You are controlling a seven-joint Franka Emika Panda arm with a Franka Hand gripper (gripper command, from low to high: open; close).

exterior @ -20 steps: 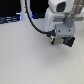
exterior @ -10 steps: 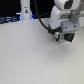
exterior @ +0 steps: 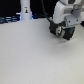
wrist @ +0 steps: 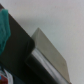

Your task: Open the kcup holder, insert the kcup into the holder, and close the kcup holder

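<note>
Exterior view shows the tool (exterior: 61, 31) farther back than a second ago, now down on the kcup holder (exterior: 64, 32) near the tabletop's (exterior: 35, 57) far edge, so opening looks underway. Its grip cannot be told; the kcup is not visible.

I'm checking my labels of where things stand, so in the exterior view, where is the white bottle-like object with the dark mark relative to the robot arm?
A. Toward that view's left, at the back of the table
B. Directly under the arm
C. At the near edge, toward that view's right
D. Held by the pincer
A: the white bottle-like object stands at the back of the table, toward the exterior view's left, well apart from the robot arm.
</note>
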